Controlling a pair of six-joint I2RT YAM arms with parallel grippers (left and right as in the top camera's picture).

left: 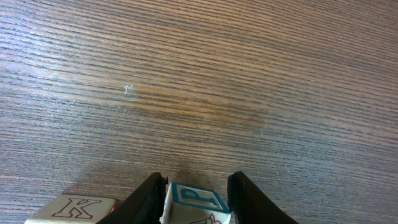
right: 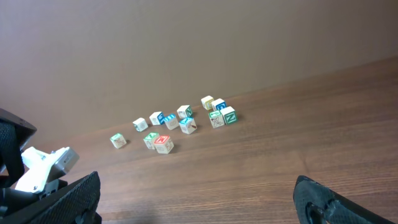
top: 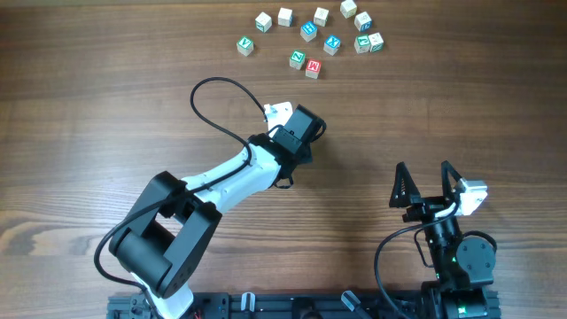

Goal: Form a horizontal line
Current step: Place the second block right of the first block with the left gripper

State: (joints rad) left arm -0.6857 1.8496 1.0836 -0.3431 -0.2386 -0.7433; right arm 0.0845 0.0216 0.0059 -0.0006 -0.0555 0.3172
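Ideally the left gripper [left: 197, 184], clamping the blue-lettered cube [left: 194, 200], is squaring it beside the K cube [left: 74, 208], right gripper [top: 423, 168] idling agape.

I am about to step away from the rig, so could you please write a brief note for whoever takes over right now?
Left gripper: shut on a blue-lettered cube, well forward.
Right gripper: open, empty, at the near side.
Things: a K cube sits right beside the held cube; neither shows in the overhead view. The other cubes lie scattered at the far side.
Done: at most two cubes side by side; no finished line shows.
Left: settle the held cube beside the K cube, then bring a third into the row.
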